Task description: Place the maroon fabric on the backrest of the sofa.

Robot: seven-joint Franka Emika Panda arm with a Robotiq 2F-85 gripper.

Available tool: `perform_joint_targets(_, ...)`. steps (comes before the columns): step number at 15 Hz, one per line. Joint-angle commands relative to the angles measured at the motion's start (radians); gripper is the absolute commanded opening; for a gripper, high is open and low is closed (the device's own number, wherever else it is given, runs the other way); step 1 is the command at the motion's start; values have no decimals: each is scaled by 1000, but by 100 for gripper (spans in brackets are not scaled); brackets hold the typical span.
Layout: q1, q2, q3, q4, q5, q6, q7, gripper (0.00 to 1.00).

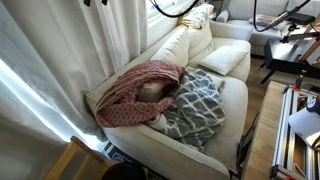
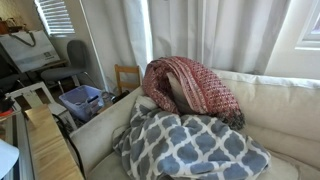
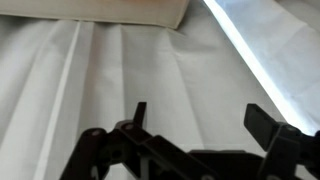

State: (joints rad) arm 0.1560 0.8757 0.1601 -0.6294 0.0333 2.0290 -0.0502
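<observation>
The maroon fabric lies bunched and draped over a cushion at one end of the cream sofa, hanging down onto the seat. It shows in both exterior views, with the backrest running beside it. My gripper shows in the wrist view, and its fingertips show at the top edge of the first exterior view. It is open and empty, and it faces the white curtain, apart from the fabric. I cannot make out the rest of the arm in either exterior view.
A grey and white patterned blanket lies on the sofa seat below the fabric. White curtains hang behind the sofa. A wooden chair, a blue basket and an office chair stand beside the sofa.
</observation>
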Motion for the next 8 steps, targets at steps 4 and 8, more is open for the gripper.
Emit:
perform_joint_targets(4, -23, -128, -104, -51, -65, -379, 71, 100)
perform_joint_targets(8, -68, -213, -140, -95, -51, -627, 68, 100)
